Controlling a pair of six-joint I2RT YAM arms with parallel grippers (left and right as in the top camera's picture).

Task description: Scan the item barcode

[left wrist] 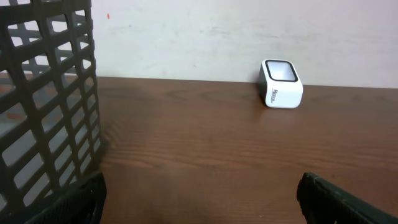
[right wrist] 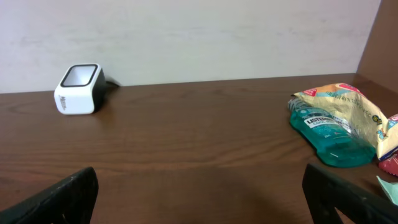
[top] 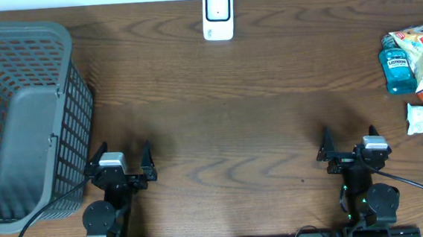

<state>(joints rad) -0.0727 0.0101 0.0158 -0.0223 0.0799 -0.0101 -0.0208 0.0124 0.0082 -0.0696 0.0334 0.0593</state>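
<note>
Mesh basket point(top: 78, 128) left — scanner point(top: 218, 15) apart.

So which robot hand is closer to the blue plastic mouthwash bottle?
Right. The blue plastic mouthwash bottle lies ahead of the right gripper, slightly to its right. The left gripper is far across, beside the grey plastic mesh basket.

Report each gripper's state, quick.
Left gripper: open, holding nothing.
Right gripper: open, holding nothing.
</note>
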